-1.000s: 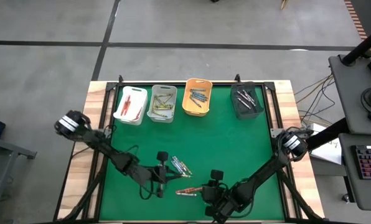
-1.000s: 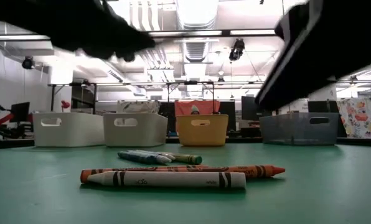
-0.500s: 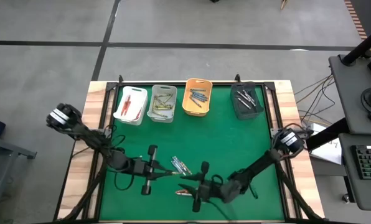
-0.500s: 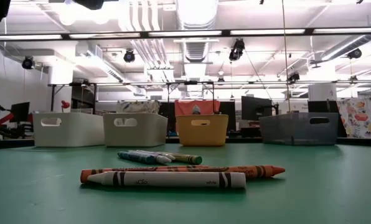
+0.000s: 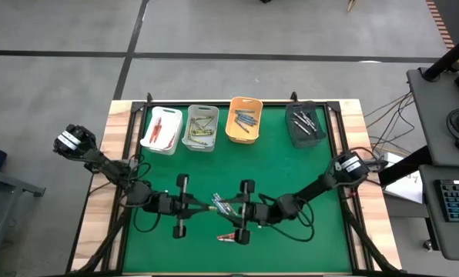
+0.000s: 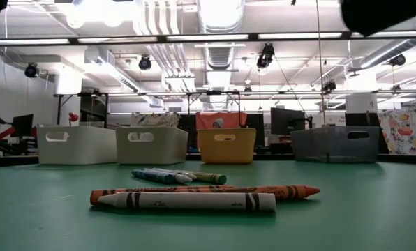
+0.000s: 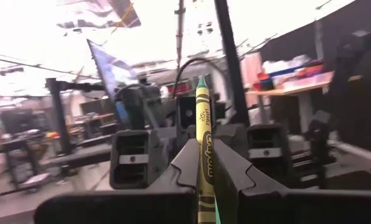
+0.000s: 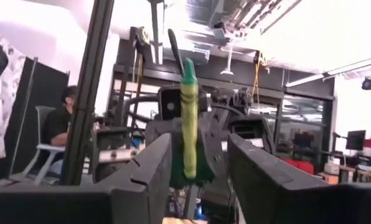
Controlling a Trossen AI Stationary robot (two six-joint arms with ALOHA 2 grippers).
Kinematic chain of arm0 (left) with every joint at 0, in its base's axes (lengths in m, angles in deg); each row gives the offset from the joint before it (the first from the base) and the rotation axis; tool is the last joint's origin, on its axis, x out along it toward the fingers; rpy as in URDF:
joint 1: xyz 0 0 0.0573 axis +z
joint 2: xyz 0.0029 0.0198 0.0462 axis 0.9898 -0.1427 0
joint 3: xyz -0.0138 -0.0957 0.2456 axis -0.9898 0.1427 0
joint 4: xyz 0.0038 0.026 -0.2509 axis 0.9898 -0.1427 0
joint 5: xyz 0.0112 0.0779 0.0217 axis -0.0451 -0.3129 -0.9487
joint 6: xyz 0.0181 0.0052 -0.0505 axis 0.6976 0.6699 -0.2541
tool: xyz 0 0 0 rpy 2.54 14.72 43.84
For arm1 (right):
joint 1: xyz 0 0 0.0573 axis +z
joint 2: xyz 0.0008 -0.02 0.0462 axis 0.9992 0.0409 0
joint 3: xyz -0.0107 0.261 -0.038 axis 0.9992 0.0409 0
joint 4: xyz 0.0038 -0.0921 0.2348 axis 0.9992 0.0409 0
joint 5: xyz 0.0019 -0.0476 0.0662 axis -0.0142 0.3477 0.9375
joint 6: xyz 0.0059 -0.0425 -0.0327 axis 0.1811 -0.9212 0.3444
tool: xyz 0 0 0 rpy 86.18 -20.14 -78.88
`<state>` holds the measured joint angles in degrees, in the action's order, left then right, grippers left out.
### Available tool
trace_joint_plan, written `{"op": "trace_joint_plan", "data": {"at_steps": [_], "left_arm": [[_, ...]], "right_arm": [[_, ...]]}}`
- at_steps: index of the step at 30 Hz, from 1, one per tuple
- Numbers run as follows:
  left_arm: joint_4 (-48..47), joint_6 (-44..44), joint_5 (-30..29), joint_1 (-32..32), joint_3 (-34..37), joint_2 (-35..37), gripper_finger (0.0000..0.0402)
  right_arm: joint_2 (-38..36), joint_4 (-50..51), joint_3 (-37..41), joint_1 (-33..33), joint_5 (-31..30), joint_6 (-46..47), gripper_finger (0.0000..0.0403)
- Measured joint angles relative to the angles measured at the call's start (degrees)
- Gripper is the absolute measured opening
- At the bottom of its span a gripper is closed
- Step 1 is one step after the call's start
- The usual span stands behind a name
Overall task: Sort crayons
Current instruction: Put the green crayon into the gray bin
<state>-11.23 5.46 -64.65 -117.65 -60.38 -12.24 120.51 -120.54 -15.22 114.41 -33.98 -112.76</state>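
Note:
My left gripper (image 7: 205, 149) is shut on a yellow-green crayon (image 7: 202, 118) above the near middle of the green table; it also shows in the high view (image 5: 202, 206). My right gripper (image 8: 195, 168) faces it from the right, open, in the high view (image 5: 228, 209). The crayon's green tip (image 8: 187, 112) shows between the right fingers with a gap on each side. Loose crayons lie flat on the table: a white one (image 6: 187, 202), an orange one (image 6: 208, 190) and a blue and green cluster (image 6: 180, 176). My left gripper pinches the crayon's wrapped body (image 7: 204, 134) between its two fingers, toward the blunt end. The fingers come level from the table's left and lie along the crayon. The crayon sticks out past the fingertips, tip (image 7: 201, 81) toward the right gripper, clear of the table.
Four bins stand in a row at the far edge: white (image 5: 162, 129), light grey (image 5: 201, 128), orange (image 5: 244, 120) and black (image 5: 306, 125), each with crayons inside. The orange crayon (image 5: 229, 236) lies toward the front edge. A seated person (image 8: 64, 124) shows beyond the table.
Both grippers have risen from the table and out of the low view. My right gripper has gone toward the far edge and the left, and now faces my left gripper level. My left gripper has drawn back toward the left edge.

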Motion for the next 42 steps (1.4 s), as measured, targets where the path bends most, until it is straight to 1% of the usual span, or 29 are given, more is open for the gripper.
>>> {"op": "trace_joint_plan", "data": {"at_steps": [3, 7, 12, 16, 20, 23, 27, 30, 32, 34, 38, 42], "left_arm": [[-0.02, 1.87, -2.90, 0.02, 0.00, 0.04, 0.0000], [0.29, 4.00, -5.26, 0.07, 0.02, 0.28, 0.0000], [0.35, 5.94, -8.99, 0.21, 0.02, 0.28, 0.0000], [0.36, 6.20, -9.29, 0.36, 0.02, 0.28, 0.0000], [0.44, 7.69, -9.53, 0.35, 0.02, 0.28, 0.0001], [0.40, 7.77, -10.21, 0.35, 0.02, 0.28, 0.0014], [0.38, 7.79, -11.29, 0.37, 0.02, 0.36, 0.0053], [0.03, 9.03, -13.55, 0.26, 0.02, 1.32, 0.0090], [-0.23, 10.42, -16.49, 0.23, 0.02, 2.52, 0.0113], [-0.59, 11.92, -19.75, 0.19, 0.02, 4.24, 0.0133], [-2.81, 15.62, -26.47, 0.06, 0.13, 8.94, 0.0160], [-6.82, 18.64, -33.77, 0.05, 0.09, 14.11, 0.0169]], "right_arm": [[0.02, 0.30, -1.49, -1.32, 2.43, 0.45, 0.0162], [0.02, 0.36, -3.18, -2.48, 3.50, -0.02, 0.0181], [0.02, 1.38, -4.20, -3.57, 3.46, -2.76, 0.0181], [0.02, 2.00, -4.69, -4.58, 3.52, -2.79, 0.0169], [0.02, 2.02, -4.67, -5.67, 3.54, -2.03, 0.0137], [0.02, 2.09, -4.65, -6.02, 3.52, -1.96, 0.0094], [-0.17, 3.74, -4.64, -6.26, 3.65, -2.02, 0.0027], [-1.36, 6.47, -4.60, -6.66, 2.99, -2.29, 0.0019], [-3.30, 9.97, -4.64, -7.28, 2.25, -1.65, 0.0018], [-5.47, 16.79, -5.48, -8.35, 1.32, -0.01, 0.0018], [-9.99, 36.25, -8.94, -12.25, 0.64, 5.44, 0.0017], [-11.19, 54.14, -13.85, -17.46, 0.62, 9.24, 0.0016]]}}
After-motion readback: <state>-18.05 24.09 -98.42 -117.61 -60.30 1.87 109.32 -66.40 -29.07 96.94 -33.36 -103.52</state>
